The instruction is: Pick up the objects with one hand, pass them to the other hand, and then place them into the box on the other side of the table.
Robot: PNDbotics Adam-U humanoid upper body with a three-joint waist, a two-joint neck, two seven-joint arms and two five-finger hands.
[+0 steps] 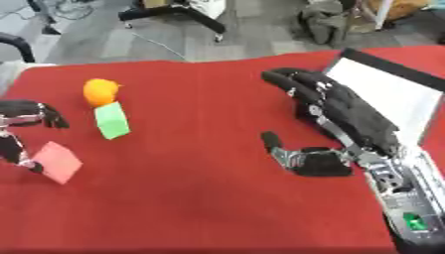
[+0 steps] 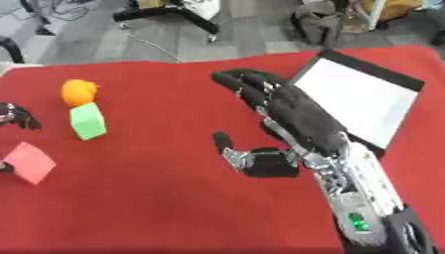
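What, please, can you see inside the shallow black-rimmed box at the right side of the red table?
The shallow black-rimmed box shows only a bare white floor. Its near-left part is hidden behind the black right hand, so anything there cannot be seen.

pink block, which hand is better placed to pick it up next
Left. The left hand is at the table's left edge, its lower fingers right by the pink block, with the green block and orange ball nearby. The right hand is held open above the table beside the box.
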